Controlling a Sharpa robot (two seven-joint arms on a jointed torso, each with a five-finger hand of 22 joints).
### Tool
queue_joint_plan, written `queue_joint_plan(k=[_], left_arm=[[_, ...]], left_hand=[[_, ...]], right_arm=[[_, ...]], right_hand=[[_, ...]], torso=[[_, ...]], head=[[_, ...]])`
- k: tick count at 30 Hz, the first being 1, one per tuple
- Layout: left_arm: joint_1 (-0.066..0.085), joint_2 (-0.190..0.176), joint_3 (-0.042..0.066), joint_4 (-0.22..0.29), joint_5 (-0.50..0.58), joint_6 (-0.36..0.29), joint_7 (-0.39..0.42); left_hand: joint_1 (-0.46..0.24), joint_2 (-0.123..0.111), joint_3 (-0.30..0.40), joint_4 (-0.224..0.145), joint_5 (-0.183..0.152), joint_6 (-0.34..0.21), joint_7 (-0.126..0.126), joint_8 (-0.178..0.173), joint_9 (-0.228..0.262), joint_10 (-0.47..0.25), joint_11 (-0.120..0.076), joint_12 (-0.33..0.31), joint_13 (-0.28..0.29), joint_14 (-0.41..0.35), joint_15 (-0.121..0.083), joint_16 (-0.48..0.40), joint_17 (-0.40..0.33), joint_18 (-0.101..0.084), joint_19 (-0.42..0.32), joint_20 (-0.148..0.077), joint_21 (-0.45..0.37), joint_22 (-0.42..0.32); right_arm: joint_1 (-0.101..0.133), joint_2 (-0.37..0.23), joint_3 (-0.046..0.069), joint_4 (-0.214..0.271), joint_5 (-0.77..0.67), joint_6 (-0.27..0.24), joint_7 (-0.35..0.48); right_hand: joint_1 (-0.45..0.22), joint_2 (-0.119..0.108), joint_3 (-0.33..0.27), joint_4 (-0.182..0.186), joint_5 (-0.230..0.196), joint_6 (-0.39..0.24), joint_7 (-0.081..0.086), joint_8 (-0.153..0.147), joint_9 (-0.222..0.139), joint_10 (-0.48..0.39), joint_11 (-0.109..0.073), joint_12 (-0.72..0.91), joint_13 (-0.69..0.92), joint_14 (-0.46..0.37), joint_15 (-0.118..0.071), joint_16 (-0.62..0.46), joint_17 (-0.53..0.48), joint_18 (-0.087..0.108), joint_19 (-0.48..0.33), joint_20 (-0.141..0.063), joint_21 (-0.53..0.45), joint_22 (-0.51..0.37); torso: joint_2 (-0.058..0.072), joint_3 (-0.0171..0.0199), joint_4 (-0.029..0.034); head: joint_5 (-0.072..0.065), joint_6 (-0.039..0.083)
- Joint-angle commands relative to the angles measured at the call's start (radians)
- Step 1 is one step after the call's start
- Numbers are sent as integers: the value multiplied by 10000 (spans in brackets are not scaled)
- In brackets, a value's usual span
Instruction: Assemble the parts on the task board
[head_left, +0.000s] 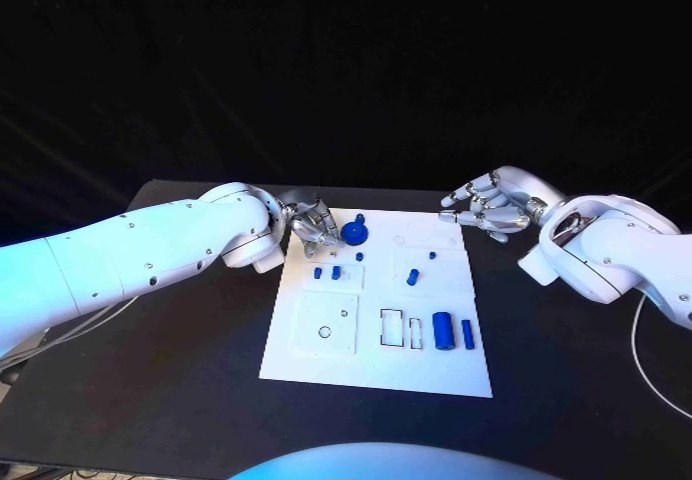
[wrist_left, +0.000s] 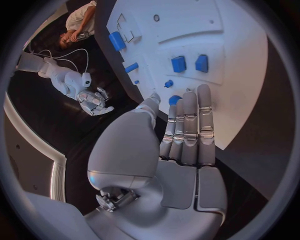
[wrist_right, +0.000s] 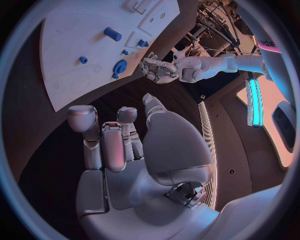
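White rectangular task board (head_left: 378, 330) lies mid black surface (head_left: 159, 380), small blue parts (head_left: 443, 331) scattered over it. Left hand (head_left: 313, 228), fingers straight and pressed together, hovers beside a round blue part (head_left: 356, 235); right hand (head_left: 488, 205), fingers loosely apart, holds nothing at the board's far corner.

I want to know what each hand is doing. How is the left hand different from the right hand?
The left hand reaches over the far left corner of the board, fingers right by a round blue part; the right hand hovers off the board's far right corner, near no part. The left hand's fingers lie straight together; the right hand's are spread and bent. Both are silver, on white arms, and neither plainly holds anything.
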Motion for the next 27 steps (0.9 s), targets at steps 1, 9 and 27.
queue_joint_plan(k=[1,9,27], left_arm=[[-45,220,-67,-144,-804,-608,1503],[-288,743,-181,-629,-2824,-1053,2105],[-468,1359,-177,-1068,-4657,-414,1586]], left_hand=[[1079,42,619,-580,30,94,115,-323,-386,41,127,-580,-666,-168,6,-347,-297,157,-40,-7,-260,-194],[878,-670,879,-841,-168,560,63,-1404,-1529,316,136,-1763,-2297,163,77,-543,-777,184,65,38,-240,-146],[697,-555,812,-756,-154,2349,-182,-2444,-2577,1497,-106,-2553,-3878,3086,-219,4851,3692,-267,2916,-227,3142,2601]], right_arm=[[-5,22,0,-2,-65,108,8],[-6,57,-4,-14,-63,147,26],[-8,117,-6,-8,-62,184,74]], right_hand=[[64,48,-66,7,42,-24,-1,66,-16,-57,9,43,-8,489,-8,-48,13,76,-34,5,-44,-14],[143,88,-67,3,103,-24,-3,74,-19,-64,3,40,-20,488,-11,-57,6,76,-32,3,-50,-19],[202,127,-59,1,149,-28,-3,77,-22,-53,2,65,-2,497,-13,-32,49,73,-22,1,-44,-3]], torso=[[12,-6,2],[27,4,-35],[46,-5,-46]], head=[[-54,65],[-139,114],[-131,169]])
